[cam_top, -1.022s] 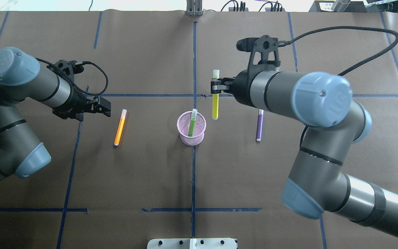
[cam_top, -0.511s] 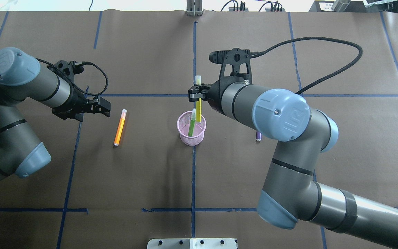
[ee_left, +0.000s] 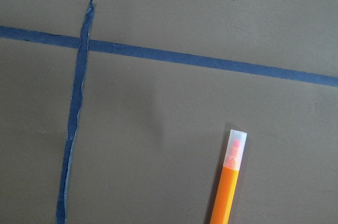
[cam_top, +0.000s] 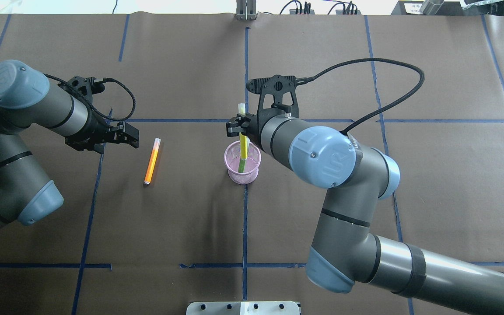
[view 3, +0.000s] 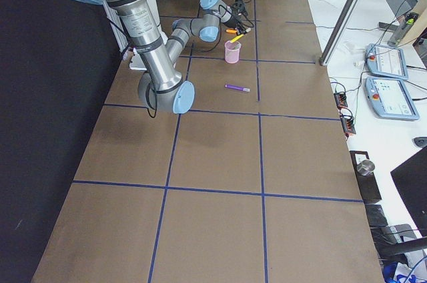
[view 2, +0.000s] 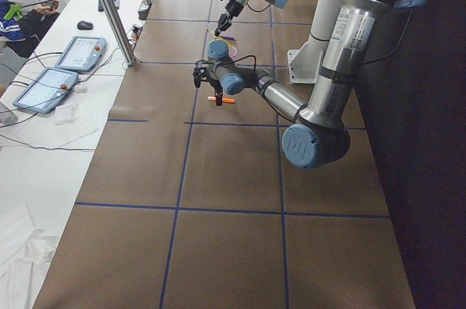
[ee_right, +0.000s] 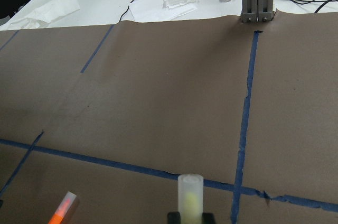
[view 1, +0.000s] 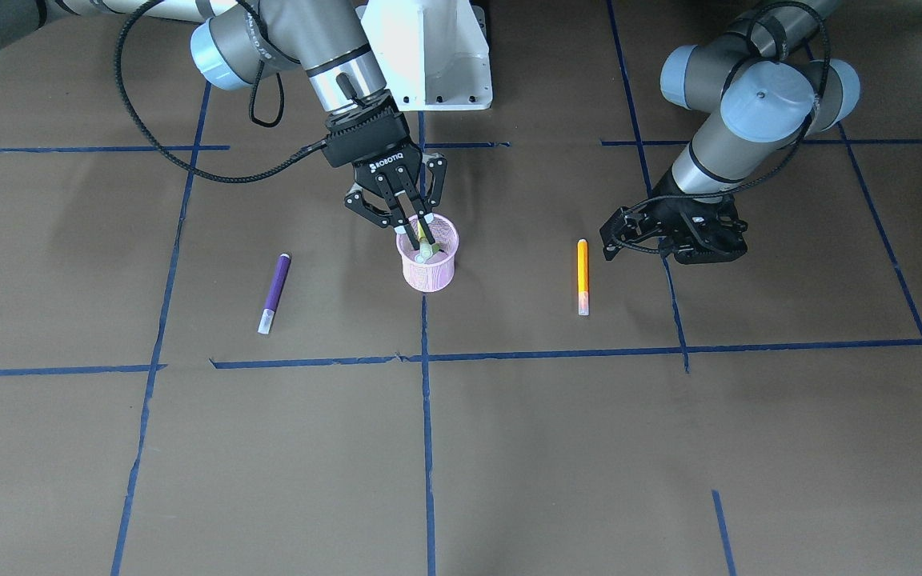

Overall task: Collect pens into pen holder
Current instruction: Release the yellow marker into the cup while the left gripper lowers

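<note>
Over the middle of the table [cam_top: 182, 218] my right arm [cam_top: 322, 155] angles down, right gripper [cam_top: 238, 126] pinching the yellow-green pen [cam_top: 243, 146] inside the pen holder [cam_top: 253, 172]. Left gripper [cam_top: 134, 135] hovers, fingers spread.

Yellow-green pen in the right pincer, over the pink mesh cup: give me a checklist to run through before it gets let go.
1. Grip: right pincer shut on the yellow-green translucent-capped pen: ok.
2. Aim: that pen's lower end is inside the mouth of the small round pink wire-mesh cup: ok.
3. Cup standing upright: ok.
4. Held pen clear of the bright green pen already in the cup: cannot tell; they overlap in the overhead view.
5. Other arm: left pincer open, apart from the cup, beside the orange pen: ok.
</note>
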Available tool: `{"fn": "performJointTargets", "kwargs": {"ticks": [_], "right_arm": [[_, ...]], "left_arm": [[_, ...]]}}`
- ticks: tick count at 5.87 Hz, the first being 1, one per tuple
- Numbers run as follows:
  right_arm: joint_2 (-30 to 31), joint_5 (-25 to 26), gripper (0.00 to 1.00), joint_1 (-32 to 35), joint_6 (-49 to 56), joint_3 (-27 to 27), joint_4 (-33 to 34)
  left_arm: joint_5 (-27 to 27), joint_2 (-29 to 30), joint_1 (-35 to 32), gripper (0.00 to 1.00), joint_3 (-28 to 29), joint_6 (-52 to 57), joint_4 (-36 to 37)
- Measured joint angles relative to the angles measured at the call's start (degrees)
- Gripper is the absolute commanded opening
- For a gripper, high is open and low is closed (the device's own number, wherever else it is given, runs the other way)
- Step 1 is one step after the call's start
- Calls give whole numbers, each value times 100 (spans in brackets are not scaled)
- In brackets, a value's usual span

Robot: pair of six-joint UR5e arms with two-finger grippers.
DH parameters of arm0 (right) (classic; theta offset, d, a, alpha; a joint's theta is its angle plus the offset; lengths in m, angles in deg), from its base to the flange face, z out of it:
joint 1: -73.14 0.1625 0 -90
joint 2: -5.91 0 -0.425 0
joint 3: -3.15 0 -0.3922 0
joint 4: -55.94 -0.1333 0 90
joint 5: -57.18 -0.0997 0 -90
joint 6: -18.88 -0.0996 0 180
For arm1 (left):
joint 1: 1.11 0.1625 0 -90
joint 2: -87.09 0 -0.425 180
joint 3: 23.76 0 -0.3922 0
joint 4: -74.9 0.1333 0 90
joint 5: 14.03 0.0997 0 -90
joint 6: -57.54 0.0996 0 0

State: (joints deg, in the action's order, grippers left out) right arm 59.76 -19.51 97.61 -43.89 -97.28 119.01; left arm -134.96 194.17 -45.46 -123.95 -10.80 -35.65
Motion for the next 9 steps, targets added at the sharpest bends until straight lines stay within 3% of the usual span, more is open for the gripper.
{"fn": "performJointTargets", "kwargs": {"ticks": [1, 2, 3, 4, 7, 9], "right_arm": [[-10, 205, 0, -134, -7, 85, -3], [-11, 309, 12, -211, -5, 150, -4], [-11, 403, 71, -247, -3, 197, -7], [-16, 520, 100, -272, -12, 242, -11], [-52, 670, 100, -301, -55, 218, -38], [-19, 31, 100, -97, -92, -3, 79]], "left_arm": [[0, -2, -3, 100, 0, -3, -1], [0, -3, -3, 100, 0, -4, -2], [0, -3, -3, 100, 0, -4, -2], [0, -3, -3, 100, 1, -4, -2], [21, 78, 51, 100, 56, -10, 1], [41, 477, 218, 100, 378, -13, 6]]}}
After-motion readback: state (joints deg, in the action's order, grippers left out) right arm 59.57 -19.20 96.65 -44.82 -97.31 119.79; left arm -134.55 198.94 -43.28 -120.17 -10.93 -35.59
